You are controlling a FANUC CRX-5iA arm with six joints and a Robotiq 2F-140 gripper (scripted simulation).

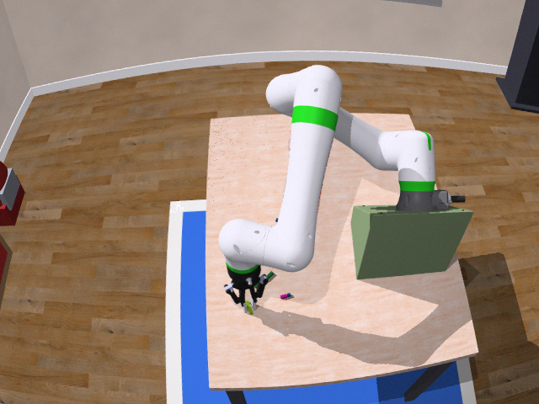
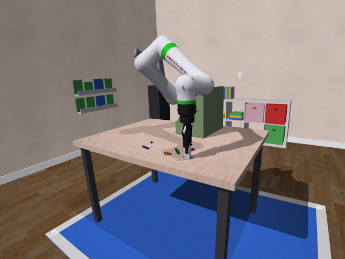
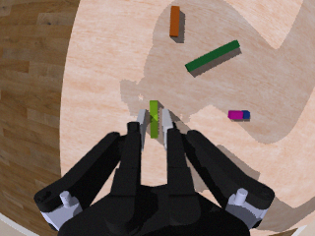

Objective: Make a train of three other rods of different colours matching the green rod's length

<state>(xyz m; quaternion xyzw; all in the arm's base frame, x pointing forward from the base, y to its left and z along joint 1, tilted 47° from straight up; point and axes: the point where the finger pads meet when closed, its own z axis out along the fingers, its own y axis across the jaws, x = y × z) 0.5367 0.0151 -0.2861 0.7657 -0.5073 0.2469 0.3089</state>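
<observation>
Lime rod (image 1: 249, 308) (image 2: 191, 157) (image 3: 154, 130): slim, straight, square-edged, apparently flat on the table (image 1: 261, 356) (image 2: 119, 151) (image 3: 98, 74), between the fingertips. Magenta rod (image 1: 284, 296) (image 2: 192, 149) (image 3: 235, 115) and blue rod (image 1: 289, 295) (image 3: 246, 115) lay end to end, well apart from it. Arm (image 1: 304, 173) (image 2: 185, 65) reached out, wrist bent down; gripper (image 1: 249, 306) (image 2: 187, 156) (image 3: 154, 118) pointed downward, narrowly open astride the lime rod, not gripping it.

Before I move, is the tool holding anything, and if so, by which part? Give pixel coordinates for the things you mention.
Nothing is held: the lime-green rectangular rod (image 1: 248, 309) (image 2: 191, 157) (image 3: 154, 105) lies between the tool's (image 1: 248, 305) (image 2: 187, 155) (image 3: 155, 117) fingers, with a gap visible on each side.
</observation>
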